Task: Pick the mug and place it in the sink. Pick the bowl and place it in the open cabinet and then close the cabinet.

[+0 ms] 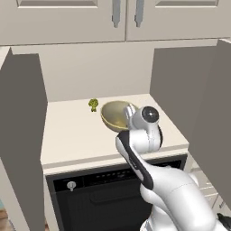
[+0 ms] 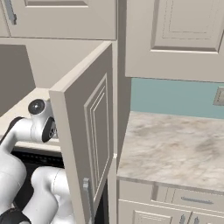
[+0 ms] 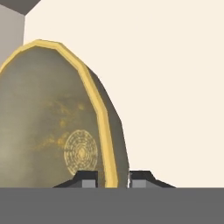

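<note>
Bowl (image 3: 48, 127) rim between fingers (image 3: 87, 178); contact unclear; cabinet (image 1: 27, 135) doors open

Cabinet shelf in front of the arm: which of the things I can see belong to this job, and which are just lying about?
Belongs to the job:
bowl, on the shelf, its rim between the gripper fingertips
cabinet, both doors open
cabinet door, to be shut afterwards

Just lying about:
small green broccoli-like thing, beside the bowl
black oven below
marble counter
</note>
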Available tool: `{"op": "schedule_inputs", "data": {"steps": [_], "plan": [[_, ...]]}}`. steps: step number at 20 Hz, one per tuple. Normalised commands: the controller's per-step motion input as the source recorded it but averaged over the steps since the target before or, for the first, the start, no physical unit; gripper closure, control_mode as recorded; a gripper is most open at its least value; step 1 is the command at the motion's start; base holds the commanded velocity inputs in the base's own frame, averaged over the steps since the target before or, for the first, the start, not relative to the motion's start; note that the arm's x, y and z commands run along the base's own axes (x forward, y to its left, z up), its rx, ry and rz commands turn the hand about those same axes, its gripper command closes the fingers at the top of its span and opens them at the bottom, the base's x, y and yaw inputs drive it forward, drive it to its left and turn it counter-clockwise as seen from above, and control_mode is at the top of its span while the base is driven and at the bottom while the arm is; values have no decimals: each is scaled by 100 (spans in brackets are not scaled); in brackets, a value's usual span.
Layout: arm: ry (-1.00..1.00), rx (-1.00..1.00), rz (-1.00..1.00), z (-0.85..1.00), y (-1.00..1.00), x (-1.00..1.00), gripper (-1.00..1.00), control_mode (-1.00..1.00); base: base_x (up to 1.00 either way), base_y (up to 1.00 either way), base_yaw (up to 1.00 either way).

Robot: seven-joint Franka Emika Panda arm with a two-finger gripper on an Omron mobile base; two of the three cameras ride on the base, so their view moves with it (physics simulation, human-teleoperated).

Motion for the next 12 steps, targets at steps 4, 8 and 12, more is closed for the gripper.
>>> {"op": "schedule_inputs", "data": {"steps": [4, 8, 12], "plan": [[-2, 0, 0, 0, 0, 2, -100, -100, 0, 0, 0], [-5, 0, 0, 0, 0, 0, -100, -100, 0, 0, 0], [-6, 0, 0, 1, 0, -4, -100, -100, 0, 0, 0]]}}
